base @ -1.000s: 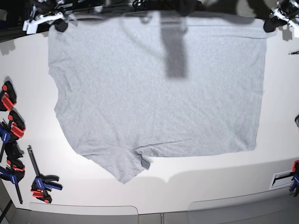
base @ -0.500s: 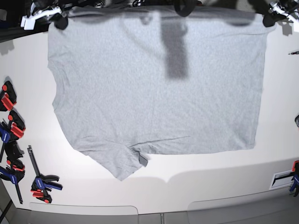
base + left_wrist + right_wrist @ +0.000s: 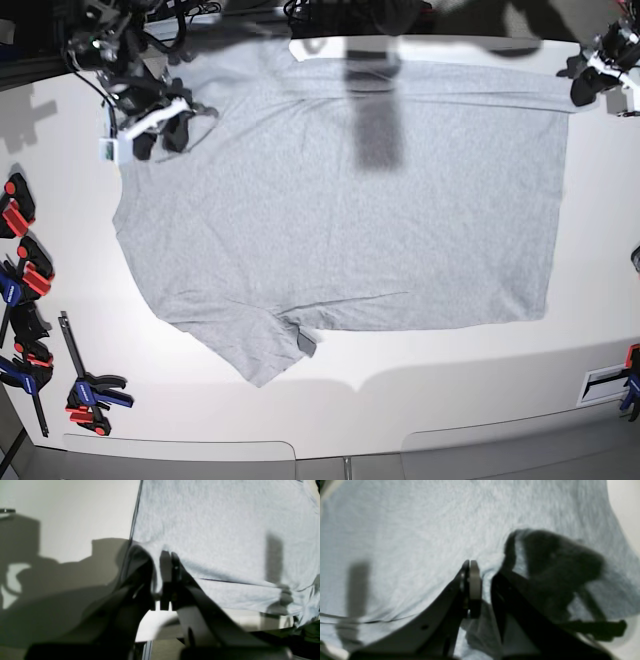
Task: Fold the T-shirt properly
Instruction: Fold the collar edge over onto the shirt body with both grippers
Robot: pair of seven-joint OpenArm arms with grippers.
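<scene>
Near edge of the table [image 3: 330,400] is bare white surface, with red-and-blue clamps [image 3: 88,390] lined along its left margin. The T-shirt [image 3: 340,210] lies spread flat mid-table, plain side up, one sleeve [image 3: 255,345] pointing near-left, open table showing either side. At the far edge, the right gripper [image 3: 160,128] has its jaws pinching the far-left cloth, and the left gripper [image 3: 590,82] has its jaws pinching the far-right corner.
</scene>
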